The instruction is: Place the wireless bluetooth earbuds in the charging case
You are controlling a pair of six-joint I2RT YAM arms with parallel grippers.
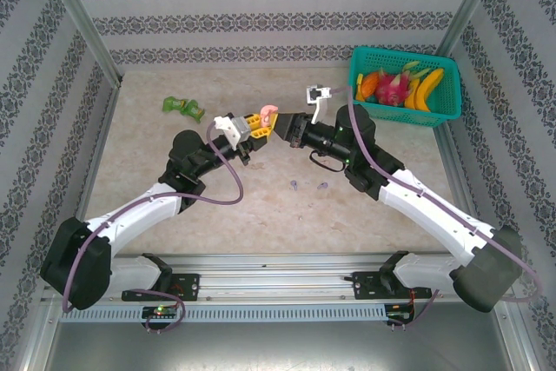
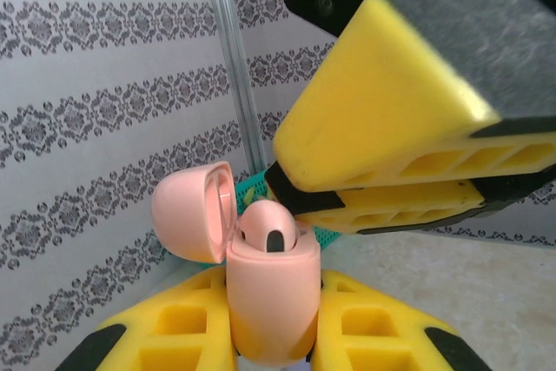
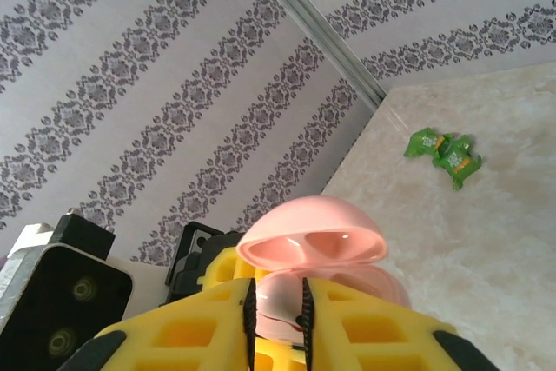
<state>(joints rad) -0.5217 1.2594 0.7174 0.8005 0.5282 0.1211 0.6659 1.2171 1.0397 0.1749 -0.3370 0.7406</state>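
Left gripper (image 2: pixel 271 341) tight around pink case (image 2: pixel 269 280)

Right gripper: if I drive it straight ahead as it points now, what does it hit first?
The pink case in the left gripper; the right gripper's tips look right at the earbud inside it.

Teal basket (image 1: pixel 408 117) of fruit (image 1: pixel 423 93) (far right corner); green wrappers (image 1: pixel 183 108) far left.

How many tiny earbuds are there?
3. Two earbuds lie on the table between the arms; a pink one sits in the open case the left gripper holds. More may be hidden.
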